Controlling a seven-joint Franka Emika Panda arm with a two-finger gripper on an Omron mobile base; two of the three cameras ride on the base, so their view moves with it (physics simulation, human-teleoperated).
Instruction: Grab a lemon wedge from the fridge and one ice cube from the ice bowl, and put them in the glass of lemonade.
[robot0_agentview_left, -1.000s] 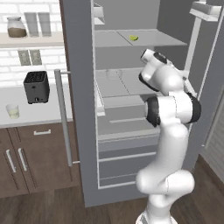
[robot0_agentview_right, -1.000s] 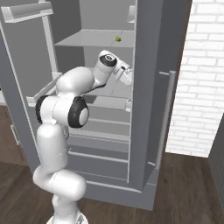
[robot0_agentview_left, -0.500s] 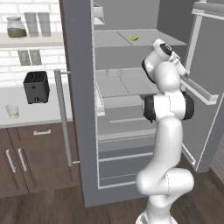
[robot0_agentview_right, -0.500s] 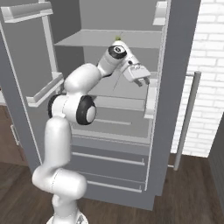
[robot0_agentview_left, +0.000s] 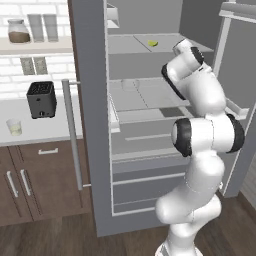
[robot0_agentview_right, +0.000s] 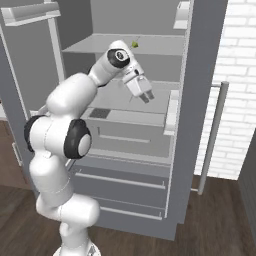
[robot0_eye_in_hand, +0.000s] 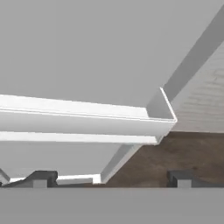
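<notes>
fridge (robot0_eye_in_hand: 87, 52) door, white door shelf (robot0_eye_in_hand: 87, 120), wood floor (robot0_eye_in_hand: 175, 153)

The fridge (robot0_agentview_left: 92, 125) is flat grey, its shelves paler grey, with a silver bar handle (robot0_agentview_left: 72, 135). A yellow-green lemon wedge (robot0_agentview_left: 152, 43) lies at 12 o'clock. The toaster (robot0_agentview_left: 41, 99) is black. The glass (robot0_agentview_left: 14, 127) holds pale yellow-green liquid. Wall tiles (robot0_agentview_left: 20, 22) are white brick, cabinets (robot0_agentview_left: 35, 182) dark brown, floor (robot0_agentview_right: 220, 225) dark wood. A jar (robot0_agentview_left: 18, 31) holds brown.
</notes>
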